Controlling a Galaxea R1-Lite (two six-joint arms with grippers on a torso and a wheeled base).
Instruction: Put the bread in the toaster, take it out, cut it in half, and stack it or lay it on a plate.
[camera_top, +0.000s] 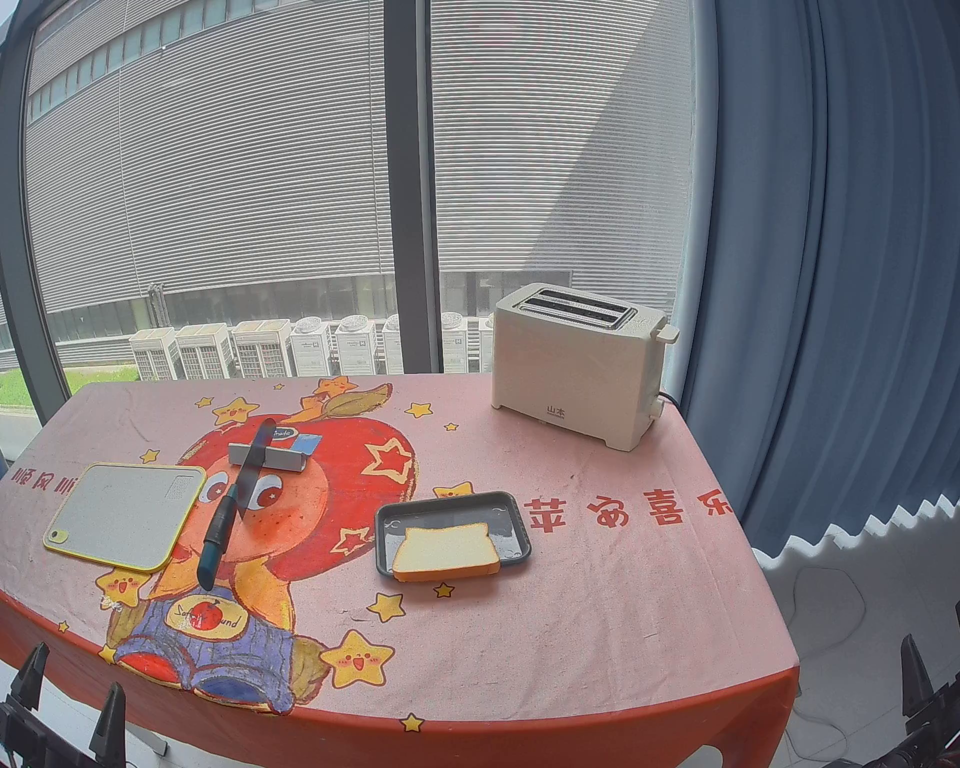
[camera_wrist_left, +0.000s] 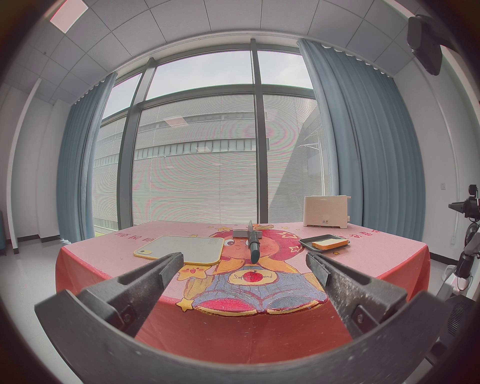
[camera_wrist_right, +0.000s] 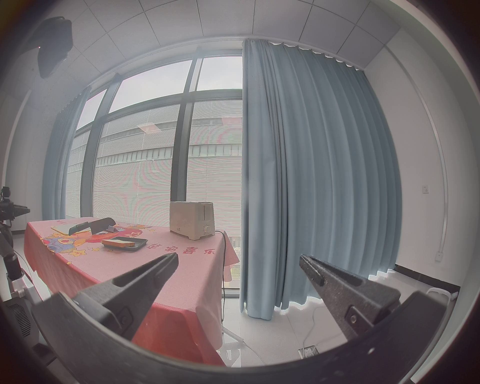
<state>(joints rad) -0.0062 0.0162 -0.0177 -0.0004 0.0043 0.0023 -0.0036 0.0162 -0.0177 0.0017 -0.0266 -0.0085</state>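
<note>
A slice of bread (camera_top: 445, 553) lies in a dark tray (camera_top: 505, 515) near the middle of the table. The cream toaster (camera_top: 580, 360) stands at the back right with both slots empty. A dark-handled knife (camera_top: 235, 505) leans on a small grey rest (camera_top: 268, 457), left of the tray. Beside it at the left lies a pale cutting board (camera_top: 125, 515). My left gripper (camera_wrist_left: 245, 265) is open and holds nothing, just in front of and above the table's front left edge. My right gripper (camera_wrist_right: 239, 265) is open too, off the table's right front corner. From there the toaster (camera_wrist_right: 192, 219) and tray (camera_wrist_right: 124, 243) are far off.
The table (camera_top: 620, 600) carries a pink cloth with a cartoon print and stands against a large window. A blue curtain (camera_top: 830, 270) hangs to the right of it. The toaster's cord (camera_wrist_right: 222, 280) drops over the table's right edge.
</note>
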